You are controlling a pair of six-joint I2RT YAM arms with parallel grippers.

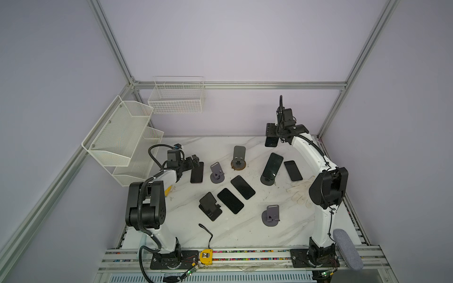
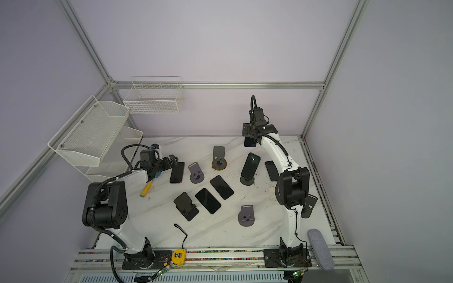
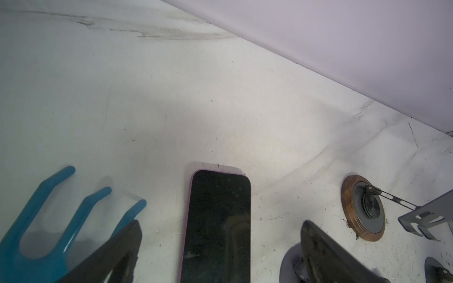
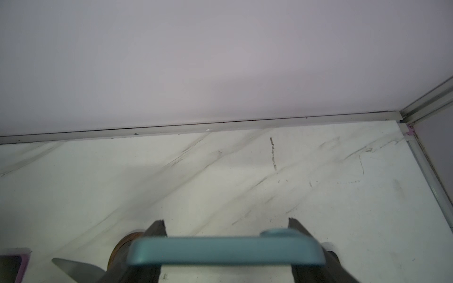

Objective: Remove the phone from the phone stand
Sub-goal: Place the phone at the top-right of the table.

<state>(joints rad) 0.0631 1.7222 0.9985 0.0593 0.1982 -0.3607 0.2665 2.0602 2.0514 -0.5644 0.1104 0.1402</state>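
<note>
**A:** Nearest the edge we log a yellow tape measure (image 1: pixel 206 256) on the rail. Beyond it are a grey stand (image 1: pixel 270 215) and a black folding stand (image 1: pixel 209 205), both bare. Two flat phones (image 1: pixel 230 200) lie side by side just past them.

**B:** Mid table is the left pincer (image 1: pixel 196 161), jaws wide and gripping nothing. It hovers over a purple-edged phone (image 3: pixel 218 225) lying flat on the table (image 1: pixel 245 235). A blue forked tool (image 3: pixel 49 220) sits just beside it.

**A:** And the task's thing?

**B:** At the far end. The right pincer (image 4: pixel 226 227) is narrowed onto the blue phone (image 4: pixel 225 251), clamped across its width and held clear above the table near the back wall. There is no stand under it, so we judge it already lifted free and due for setting down.

**A:** Then we'd lower it level, hold the grip until its back lies flat on the bare marble below, and open only after that.

**B:** Obstacles sit on the near side of that spot. A wood-based stand (image 1: pixel 239 156) is close by. A leaning phone (image 1: pixel 272 166) is propped on a dark stand (image 1: pixel 267 181), with another flat phone (image 1: pixel 293 170) next to it. A descent drifting toward us could knock them, so we'd stay on the far side.
</note>
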